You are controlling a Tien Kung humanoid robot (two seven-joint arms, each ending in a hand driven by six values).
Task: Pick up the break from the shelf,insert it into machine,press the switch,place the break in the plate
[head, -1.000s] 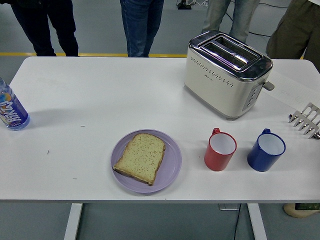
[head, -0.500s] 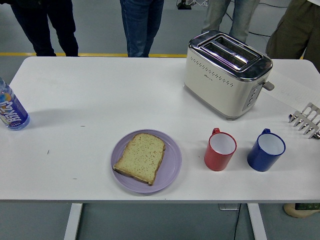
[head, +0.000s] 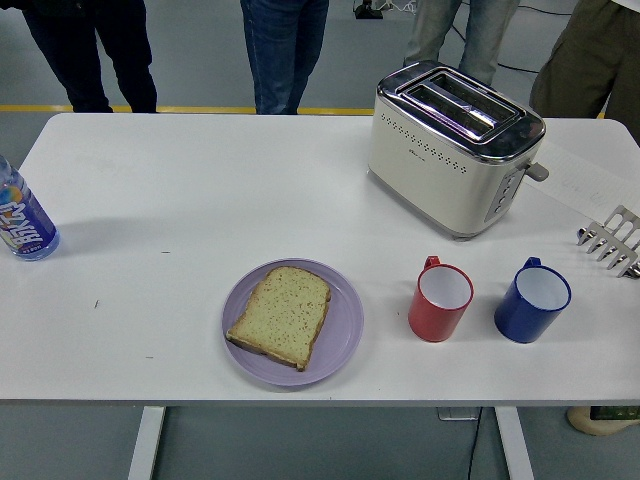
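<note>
Comparing with a second ago: nothing on the table [head: 150, 190] has shifted.
Bread: the toasted slice [head: 282, 315] lies flat on the lilac plate [head: 340, 340] near the table's front edge, about midway along it.
Task reading: I judge the last step done, since the slice already rests on the plate.
Toaster: the cream toaster [head: 450, 150] stands towards the far right corner, slots empty.
Shelf: the metal rack [head: 612, 240] at the right edge holds nothing I can see.
My hands: neither shows in the head view, so I cannot tell how my fingers stand or whether they hold anything.
</note>
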